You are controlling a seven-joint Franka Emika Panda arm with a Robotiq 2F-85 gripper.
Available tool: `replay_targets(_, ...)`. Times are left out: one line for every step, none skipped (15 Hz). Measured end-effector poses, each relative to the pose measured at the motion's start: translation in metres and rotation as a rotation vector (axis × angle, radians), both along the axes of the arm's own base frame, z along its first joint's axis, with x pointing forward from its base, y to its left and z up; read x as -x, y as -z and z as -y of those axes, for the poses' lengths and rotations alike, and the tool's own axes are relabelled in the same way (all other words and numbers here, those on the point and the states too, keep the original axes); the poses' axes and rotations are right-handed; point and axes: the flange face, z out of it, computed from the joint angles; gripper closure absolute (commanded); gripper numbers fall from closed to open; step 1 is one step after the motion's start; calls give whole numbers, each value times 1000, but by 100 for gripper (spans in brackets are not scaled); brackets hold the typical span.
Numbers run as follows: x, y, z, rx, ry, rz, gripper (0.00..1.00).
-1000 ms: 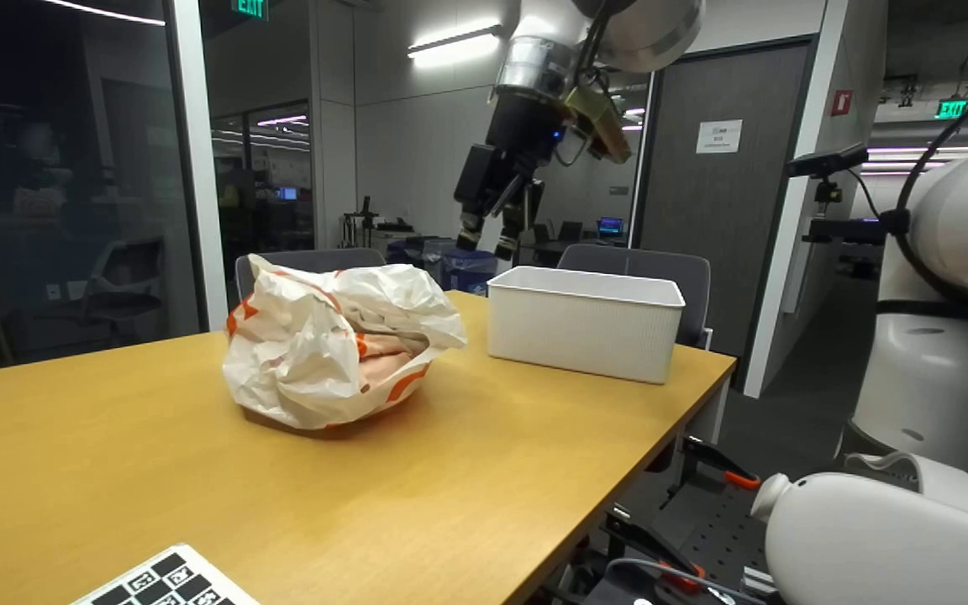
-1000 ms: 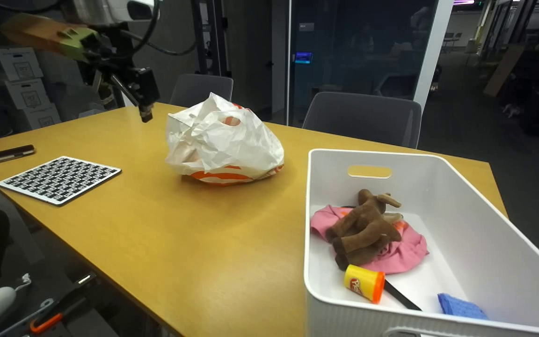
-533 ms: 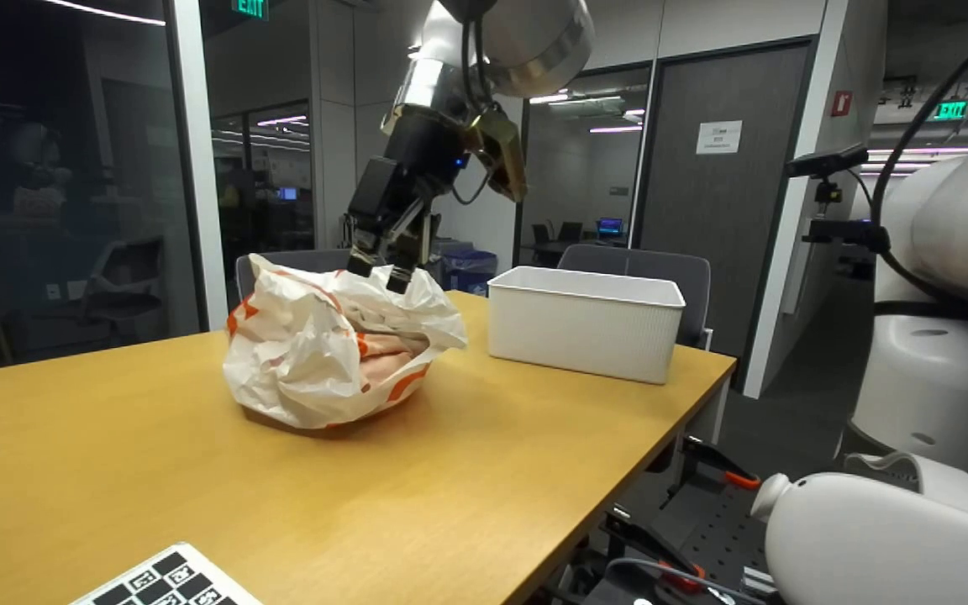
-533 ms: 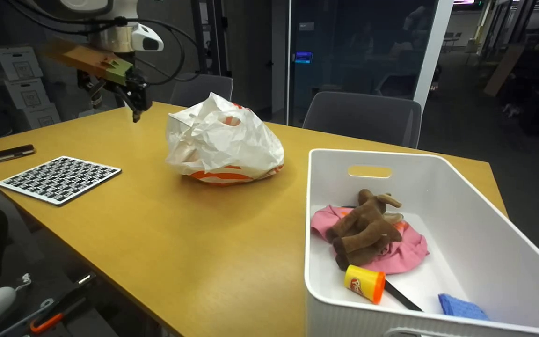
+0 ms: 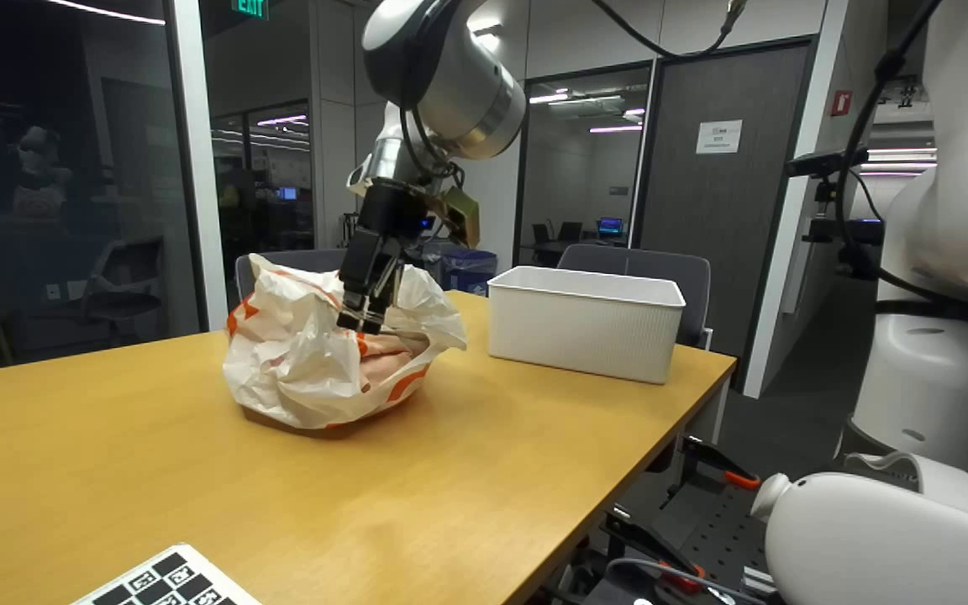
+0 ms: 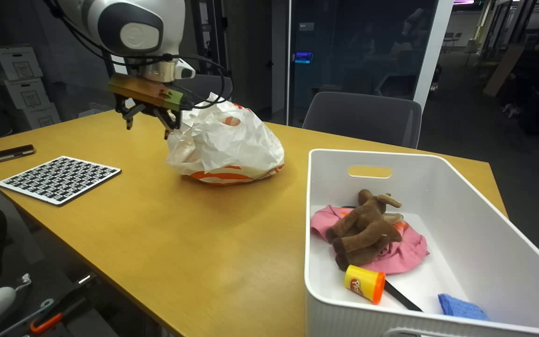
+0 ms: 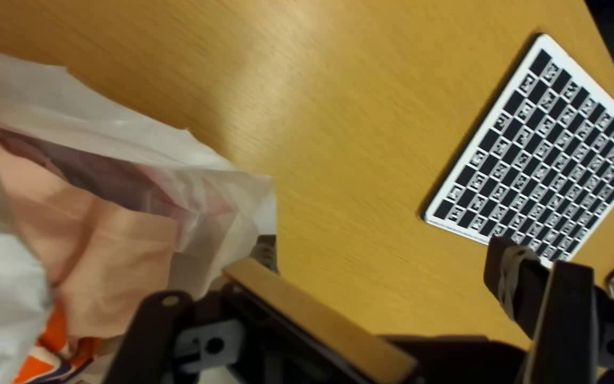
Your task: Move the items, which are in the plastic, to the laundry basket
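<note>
Jaws wide apart, holding nothing. Peach cloth (image 7: 118,250) lies inside the plastic bag (image 6: 227,147). If I come down off-centre, the finger (image 7: 266,252) nearest it could snag thin plastic, dragging the bag.

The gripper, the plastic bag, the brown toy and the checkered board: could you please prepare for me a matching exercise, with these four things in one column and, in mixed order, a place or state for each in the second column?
Things
1. Gripper
2. Plastic bag
3. Brown toy
4. Checkered board

Places and states
A. in the white bin, on pink cloth
B. flat on the table, nothing on it
C. with jaws wide open
D. crumpled, with peach cloth inside

Right pairs: 1-C, 2-D, 3-A, 4-B
</note>
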Motion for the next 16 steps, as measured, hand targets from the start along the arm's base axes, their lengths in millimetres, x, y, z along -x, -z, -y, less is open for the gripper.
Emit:
replay_targets(-6, 7, 5, 31, -16, 15, 0)
replay_targets(-12, 13, 10, 65, -34, 33, 0)
replay_targets(-18, 17, 13, 97, -55, 55, 0)
replay_targets(-23, 20, 16, 132, -79, 80, 0)
replay_targets(-28, 23, 17, 167, -101, 102, 0)
replay_targets(-32, 24, 18, 199, -121, 123, 0)
replay_targets(-37, 25, 19, 236, -148, 154, 0)
replay_targets(-41, 26, 19, 273, -175, 185, 0)
replay_targets(-45, 26, 19, 308, -199, 216, 0)
replay_targets(-50, 26, 19, 341, -217, 246, 0)
replay_targets(-53, 27, 19, 362, -227, 261, 0)
replay_targets(-56, 27, 19, 365, -226, 263, 0)
replay_targets(-57, 27, 18, 362, -227, 257, 0)
replay_targets(-56, 27, 17, 359, -229, 254, 0)
replay_targets(-56, 27, 16, 357, -231, 253, 0)
replay_targets(-55, 27, 15, 356, -233, 253, 0)
